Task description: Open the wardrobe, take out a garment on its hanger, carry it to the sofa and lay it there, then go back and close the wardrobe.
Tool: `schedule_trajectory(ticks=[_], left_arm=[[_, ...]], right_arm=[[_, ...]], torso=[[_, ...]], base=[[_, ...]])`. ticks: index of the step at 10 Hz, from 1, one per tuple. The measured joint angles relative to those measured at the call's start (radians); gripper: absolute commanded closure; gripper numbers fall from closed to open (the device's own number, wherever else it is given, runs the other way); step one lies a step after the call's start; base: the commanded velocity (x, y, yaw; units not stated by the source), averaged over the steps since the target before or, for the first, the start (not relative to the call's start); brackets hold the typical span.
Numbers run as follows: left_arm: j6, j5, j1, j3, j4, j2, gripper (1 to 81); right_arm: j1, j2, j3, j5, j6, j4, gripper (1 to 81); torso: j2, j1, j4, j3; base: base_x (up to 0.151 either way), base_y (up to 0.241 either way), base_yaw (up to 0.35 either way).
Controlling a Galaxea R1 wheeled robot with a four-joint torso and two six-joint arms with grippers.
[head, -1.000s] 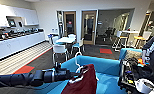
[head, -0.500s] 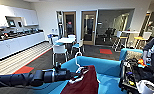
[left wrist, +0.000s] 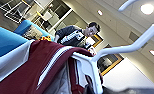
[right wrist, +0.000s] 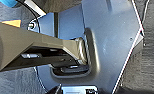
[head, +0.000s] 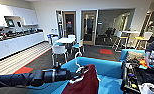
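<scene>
Jacket (head: 84,81), dark red with white trim, is hanging at the bottom centre of the head frame, draped from a thin white hanger (head: 78,60) whose curved hook is rising above the collar. It is sitting right over the front edge of the blue sofa (head: 105,66), which is stretching across the lower middle and right of the frame. The left arm is reaching in from the lower left, and its claw (head: 73,74) is meeting the hanger at the jacket's neck; I cannot tell how its fingers are set. In the left wrist frame the hanger (left wrist: 133,45) is sweeping across the right half, with the jacket (left wrist: 43,67) filling the lower left and the sofa (left wrist: 5,40) showing at the left edge. A person (left wrist: 75,35) is leaning in at the centre of that frame, and is also standing at the right edge of the head frame beside dark equipment. Behind the sofa, a white tabletop (head: 65,40) with white chairs (head: 59,51) is standing in the middle of the room, and a long white counter (head: 15,43) is running along the left wall. The right wrist frame is showing the robot's own grey bodywork over dark floor.
</scene>
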Motion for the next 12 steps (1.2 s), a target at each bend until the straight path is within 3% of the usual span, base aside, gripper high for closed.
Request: schedule_trajectory(ticks=[4,7,10,12], left_arm=[[0.0,0.002,0.0,0.0,0.0,0.006,81.1],[0.0,0.0,0.0,-0.001,0.0,0.01,81.1],[0.001,-0.015,0.002,-0.011,0.001,0.019,81.1],[0.0,-0.016,-0.003,-0.066,0.001,0.061,81.1]], right_arm=[[0.002,0.0,0.0,0.001,0.0,0.0,1.0],[0.009,0.002,0.0,0.005,-0.001,0.0,1.0],[0.008,0.002,0.0,0.006,-0.001,0.0,1.0],[0.03,0.002,0.0,0.011,-0.002,0.0,1.0]], torso=[[0.0,0.0,0.0,0.0],[0.0,0.001,0.0,-0.008],[0.0,-0.001,0.0,-0.088],[0.0,0.0,0.0,-0.168]], base=[[0.081,0.0,0.0],[0.0,0.0,0.0],[0.0,0.0,0.0],[0.0,0.0,0.0]])
